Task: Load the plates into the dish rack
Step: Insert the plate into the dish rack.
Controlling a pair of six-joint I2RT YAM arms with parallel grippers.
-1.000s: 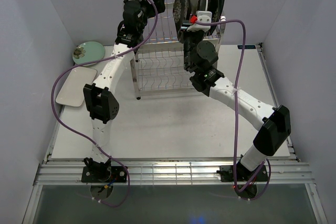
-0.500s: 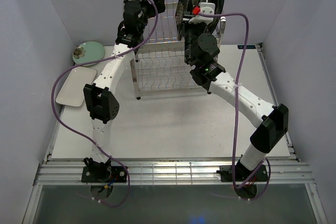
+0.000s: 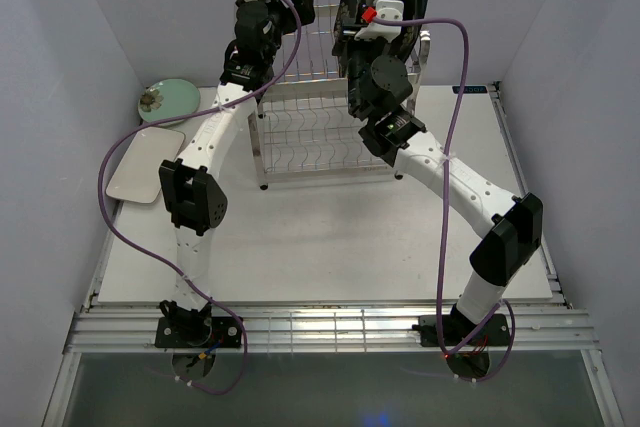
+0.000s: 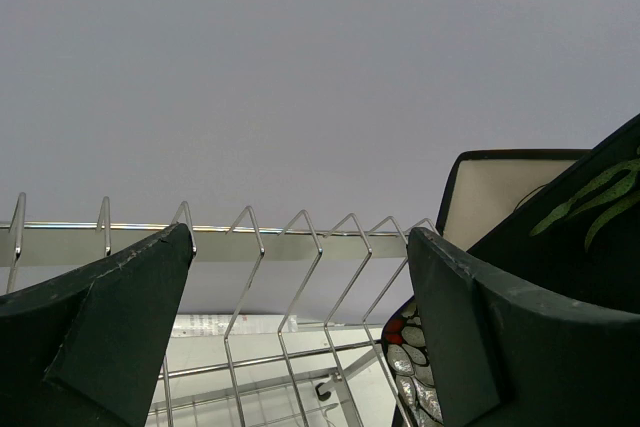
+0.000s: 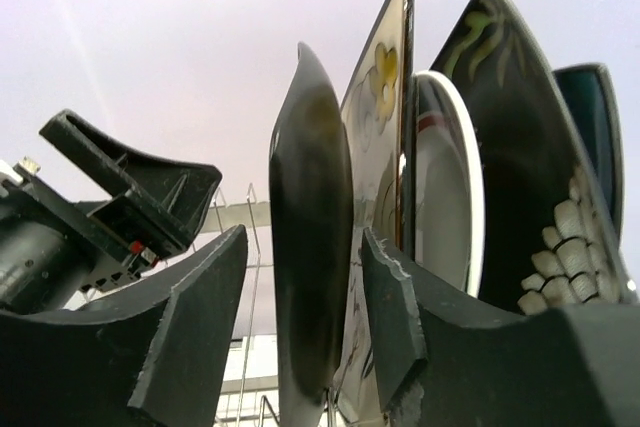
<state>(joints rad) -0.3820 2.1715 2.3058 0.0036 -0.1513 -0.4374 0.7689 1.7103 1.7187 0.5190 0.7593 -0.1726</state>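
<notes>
right gripper (image 5: 305,277) jaws spread astride dark plate (image 5: 312,197), seemingly clear of both faces | plate upright in dish rack (image 3: 300,117), upper tier, beside other plates (image 5: 480,147) | left gripper (image 4: 300,277) jaws wide, empty | lift straight out, no sideways nudge | green plate (image 3: 172,99), white plate (image 3: 145,164) wait on table (image 3: 330,237), left

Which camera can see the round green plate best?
The top external view: the pale green plate lies in plain sight on the table's far left. Both wrist views face the dish rack and miss it.
</notes>
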